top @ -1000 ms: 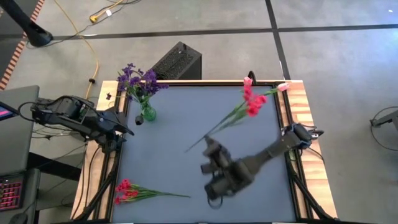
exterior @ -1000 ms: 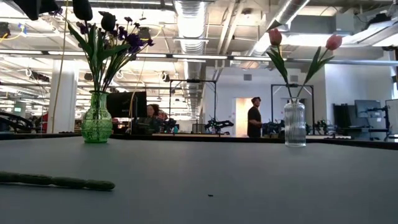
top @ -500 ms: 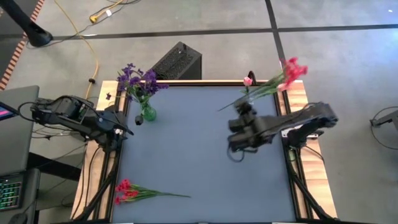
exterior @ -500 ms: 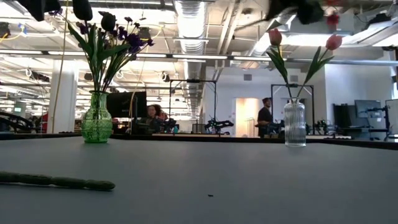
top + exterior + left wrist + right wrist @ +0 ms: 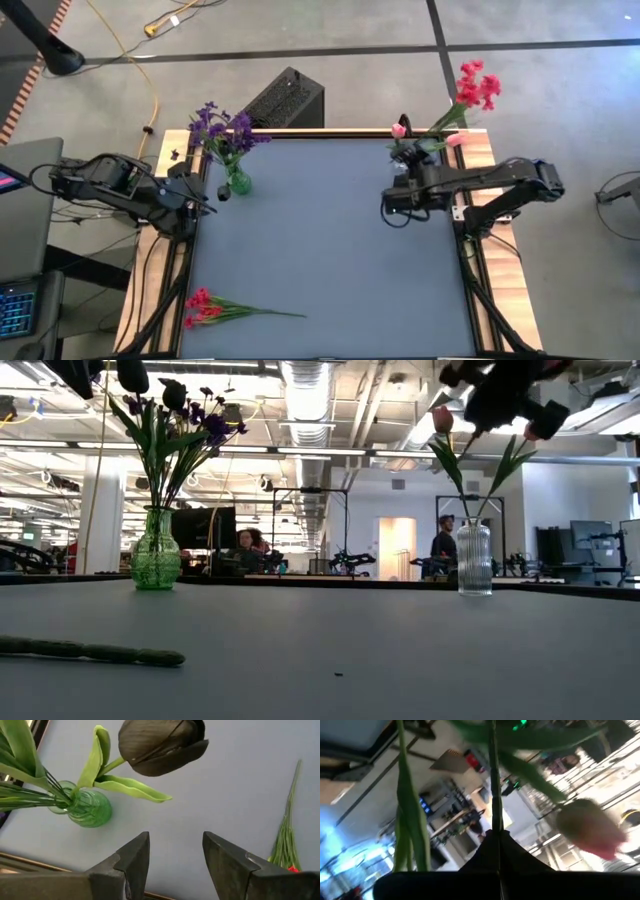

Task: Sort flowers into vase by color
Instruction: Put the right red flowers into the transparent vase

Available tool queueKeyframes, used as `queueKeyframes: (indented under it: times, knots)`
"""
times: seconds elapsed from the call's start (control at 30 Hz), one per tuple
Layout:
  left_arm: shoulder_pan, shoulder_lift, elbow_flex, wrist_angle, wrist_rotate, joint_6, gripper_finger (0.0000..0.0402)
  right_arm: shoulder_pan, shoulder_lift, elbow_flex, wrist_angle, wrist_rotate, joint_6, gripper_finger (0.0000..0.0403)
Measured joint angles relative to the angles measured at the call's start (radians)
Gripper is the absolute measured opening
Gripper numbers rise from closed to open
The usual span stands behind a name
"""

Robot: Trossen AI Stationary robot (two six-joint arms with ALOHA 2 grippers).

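Note:
My right gripper hangs high over the table's far right corner, shut on a red flower spray. Just beneath it stands the clear vase with two pink tulips. In the low view this gripper shows dark above the tulips. The green vase with purple flowers stands at the far left. Beside it, at the table's left edge, my left gripper waits open. A second red spray lies flat near the near left corner. My right gripper pinches the red spray's green stem between its two shut fingers, which lie along it. The spray is lifted clear of the table. Its stem slants up and outward, with the blossoms past the table's far right edge, above the tulips.
A black box sits on the floor beyond the far edge. The blue mat is bare between the vases and the lying spray. The wooden table rim runs along the right side. People stand far off in the room.
My right gripper has swung from over the table's middle toward the far right corner, over the clear vase. The red spray went with it, staying in the shut fingers. Its blossoms now reach past the far edge instead of lying over the mat.

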Motion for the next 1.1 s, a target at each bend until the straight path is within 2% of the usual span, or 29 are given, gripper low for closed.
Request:
queueKeyframes:
  times: [0.23,0.63,0.77,1.1]
  knots:
    - [0.000,0.000,0.000,0.022,-0.003,0.029,0.0171,-0.079,0.015,-0.064,0.029,0.002,-0.094,0.0014]
    - [0.000,0.000,0.000,0.025,-0.045,0.037,0.0171,-0.085,0.015,-0.072,0.042,-0.027,-0.145,0.0014]
    - [0.000,0.000,0.000,0.025,-0.047,0.044,0.0171,-0.087,0.015,-0.104,0.073,-0.027,-0.221,0.0014]
    - [0.000,0.000,0.000,0.034,-0.047,0.044,0.0171,-0.145,0.015,-0.155,0.149,0.006,-0.277,0.0014]
